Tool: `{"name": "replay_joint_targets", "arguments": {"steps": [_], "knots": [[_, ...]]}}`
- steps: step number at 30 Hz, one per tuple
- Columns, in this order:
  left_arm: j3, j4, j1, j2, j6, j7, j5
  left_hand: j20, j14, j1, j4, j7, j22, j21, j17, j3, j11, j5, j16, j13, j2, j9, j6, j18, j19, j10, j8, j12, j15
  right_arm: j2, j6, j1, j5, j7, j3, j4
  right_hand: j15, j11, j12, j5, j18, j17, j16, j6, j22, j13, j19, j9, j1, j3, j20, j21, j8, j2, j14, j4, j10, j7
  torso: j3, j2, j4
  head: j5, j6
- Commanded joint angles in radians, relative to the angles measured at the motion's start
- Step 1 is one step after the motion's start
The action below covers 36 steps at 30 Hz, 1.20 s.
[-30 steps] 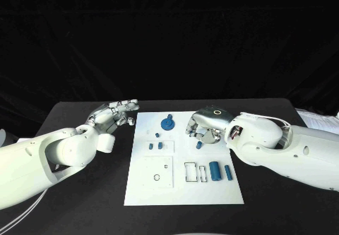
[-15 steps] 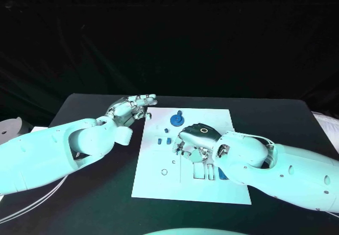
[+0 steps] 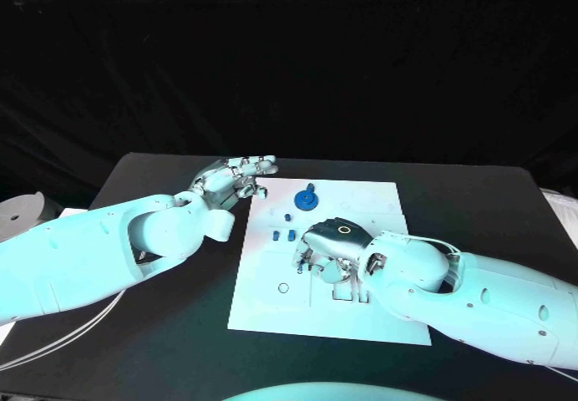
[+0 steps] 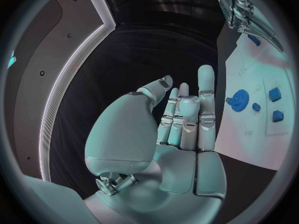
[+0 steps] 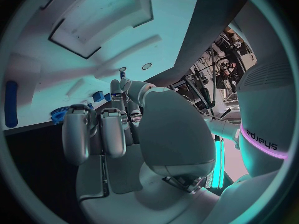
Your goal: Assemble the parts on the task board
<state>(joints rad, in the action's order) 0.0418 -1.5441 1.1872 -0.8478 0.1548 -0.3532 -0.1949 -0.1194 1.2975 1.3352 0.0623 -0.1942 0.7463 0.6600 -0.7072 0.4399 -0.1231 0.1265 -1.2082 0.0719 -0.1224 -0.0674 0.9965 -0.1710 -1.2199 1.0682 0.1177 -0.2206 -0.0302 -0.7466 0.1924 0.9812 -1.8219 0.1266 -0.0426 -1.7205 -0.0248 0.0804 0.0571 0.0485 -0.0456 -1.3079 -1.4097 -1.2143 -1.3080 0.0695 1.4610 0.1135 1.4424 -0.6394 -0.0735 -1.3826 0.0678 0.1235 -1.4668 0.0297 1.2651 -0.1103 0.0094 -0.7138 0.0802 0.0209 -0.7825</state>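
A plain white rectangular task board (image 3: 265, 301) lies on a black desk (image 3: 157, 334). The small plastic parts are blue, among them a round disc-shaped piece (image 3: 306, 200). Both metal hands have silver fingers (image 3: 247, 167).

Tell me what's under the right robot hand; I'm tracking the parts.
The right robot hand hovers over the task board middle. Recess outlines show beside it; whatever lies beneath its palm is covered.

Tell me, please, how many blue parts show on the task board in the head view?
4: a round part near the far edge, a tiny one just nearer, then two small blocks side by side. The right hand may hide more.
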Motion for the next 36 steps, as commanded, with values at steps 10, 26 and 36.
{"name": "replay_joint_targets", "arguments": {"steps": [10,26,36], "knots": [[-0.001,0.002,0.001,0.002,-0.008,0.001,0.004,-0.004,-0.01,0.001,0.004,-0.003,-0.002,-0.003,0.004,-0.004,0.002,0.005,0.0,0.0,-0.008,-0.002,-0.013,-0.01,0.004,-0.012,0.006,-0.01,0.001,0.012,-0.014,-0.015,-0.03,-0.007,0.003,0.012,-0.004,-0.029,0.005,0.007,-0.012,-0.055,-0.007,0.001,-0.02,0.001,0.004,0.002,-0.003,-0.008,-0.002,-0.005,0.003,-0.011,-0.066,0.0,0.034,-0.007,0.0007,0.001,-0.0007,0.01,-0.012],[-0.001,0.007,0.001,0.001,-0.013,0.008,0.005,-0.004,-0.011,0.001,0.005,-0.003,-0.002,-0.003,0.004,-0.005,0.001,0.005,-0.001,0.001,-0.007,-0.002,-0.015,-0.01,0.005,-0.016,0.008,-0.013,0.001,0.013,-0.004,-0.016,-0.057,0.011,0.004,0.013,-0.004,-0.028,0.005,0.007,-0.012,-0.056,-0.008,0.002,-0.021,0.001,0.005,0.002,-0.004,-0.009,-0.002,-0.005,0.002,-0.011,-0.066,-0.001,0.033,-0.007,0.0001,0.0,0.0001,0.01,-0.015],[-0.001,0.006,0.001,0.001,-0.015,0.012,0.013,-0.005,-0.013,0.002,0.006,-0.004,-0.002,-0.003,0.006,-0.006,0.001,0.005,-0.001,0.001,-0.006,-0.002,-0.018,-0.01,0.006,-0.019,0.009,-0.015,0.0,0.018,-0.053,-0.016,-0.064,0.026,0.004,0.014,-0.003,-0.027,0.005,0.007,-0.012,-0.054,-0.007,0.003,-0.02,0.0,0.004,0.003,-0.009,-0.008,-0.003,-0.005,0.002,-0.008,-0.066,-0.004,0.032,-0.009,-0.0013,0.001,-0.0001,0.011,-0.016]]}}
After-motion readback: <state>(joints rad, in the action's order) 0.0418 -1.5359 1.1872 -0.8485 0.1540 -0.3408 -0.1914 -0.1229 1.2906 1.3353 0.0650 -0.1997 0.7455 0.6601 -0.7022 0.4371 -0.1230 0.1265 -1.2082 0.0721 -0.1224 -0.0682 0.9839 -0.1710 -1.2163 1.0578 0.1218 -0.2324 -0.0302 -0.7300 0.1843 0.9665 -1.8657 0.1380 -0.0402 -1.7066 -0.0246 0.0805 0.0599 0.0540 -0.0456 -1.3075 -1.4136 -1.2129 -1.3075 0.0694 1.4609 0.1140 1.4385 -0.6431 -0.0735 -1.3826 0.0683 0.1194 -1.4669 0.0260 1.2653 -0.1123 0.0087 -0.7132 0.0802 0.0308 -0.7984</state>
